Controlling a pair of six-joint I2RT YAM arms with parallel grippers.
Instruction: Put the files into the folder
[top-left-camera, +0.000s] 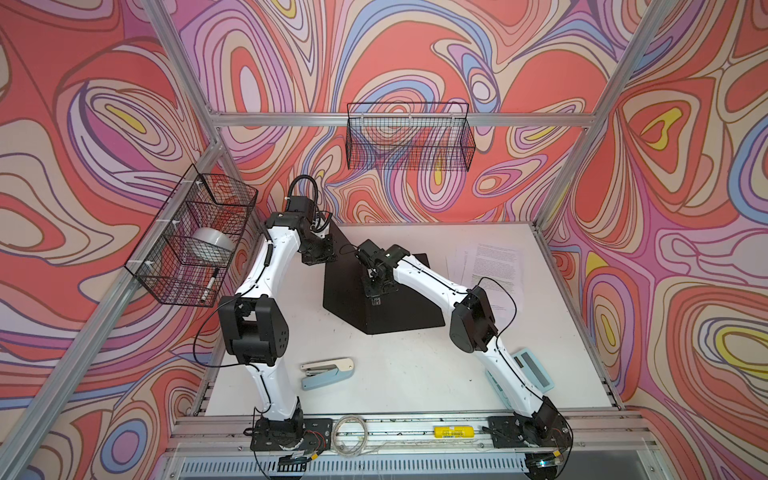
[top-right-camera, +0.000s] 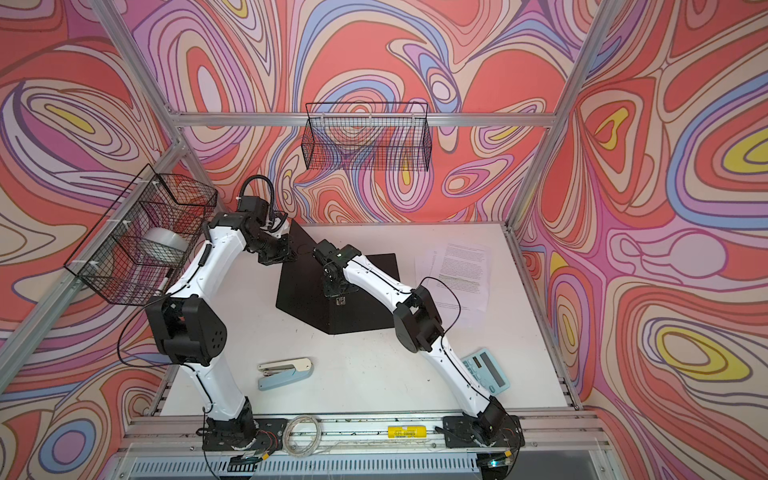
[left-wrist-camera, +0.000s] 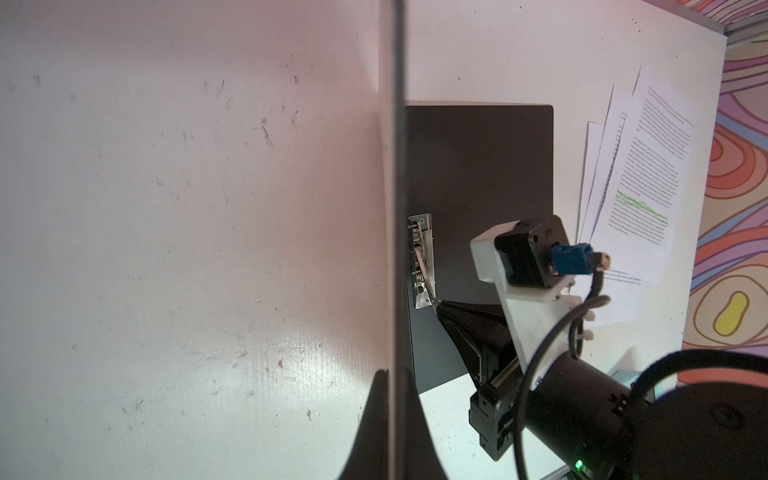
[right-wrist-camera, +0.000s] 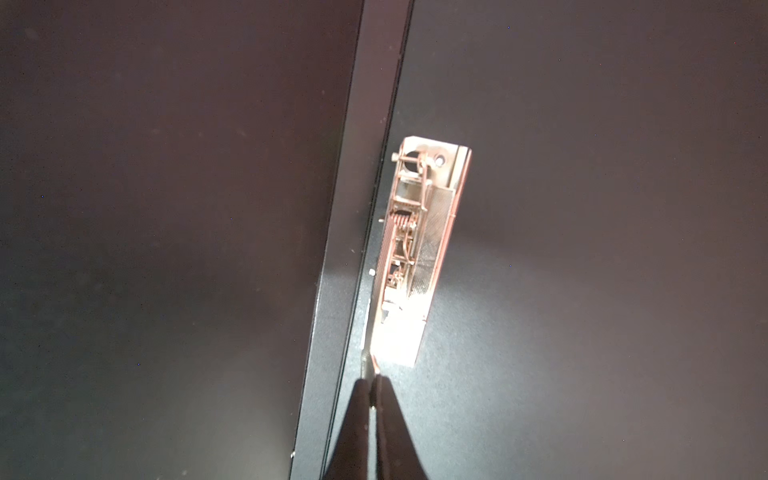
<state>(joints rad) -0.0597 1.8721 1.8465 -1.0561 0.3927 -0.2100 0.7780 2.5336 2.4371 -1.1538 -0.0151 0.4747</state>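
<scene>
The folder (top-left-camera: 411, 307) lies open at the table's middle, black inside. One cover stands upright, edge-on in the left wrist view, and my left gripper (left-wrist-camera: 390, 419) is shut on that cover (left-wrist-camera: 393, 187). In both top views the left gripper (top-left-camera: 331, 257) sits at the cover's far edge. My right gripper (right-wrist-camera: 370, 376) is shut on the thin lever of the metal clip (right-wrist-camera: 419, 249) by the spine; in a top view the right gripper (top-right-camera: 338, 296) points down at it. The files (top-left-camera: 494, 266), white printed sheets with a green-marked line, lie fanned to the right of the folder (left-wrist-camera: 478, 174), loose on the table.
A blue-and-white stapler (top-left-camera: 328, 372) lies near the front. A blue calculator (top-left-camera: 534, 370) sits at the front right, partly under the right arm. Wire baskets hang on the left wall (top-left-camera: 191, 241), holding a tape roll and a marker, and on the back wall (top-left-camera: 409, 137).
</scene>
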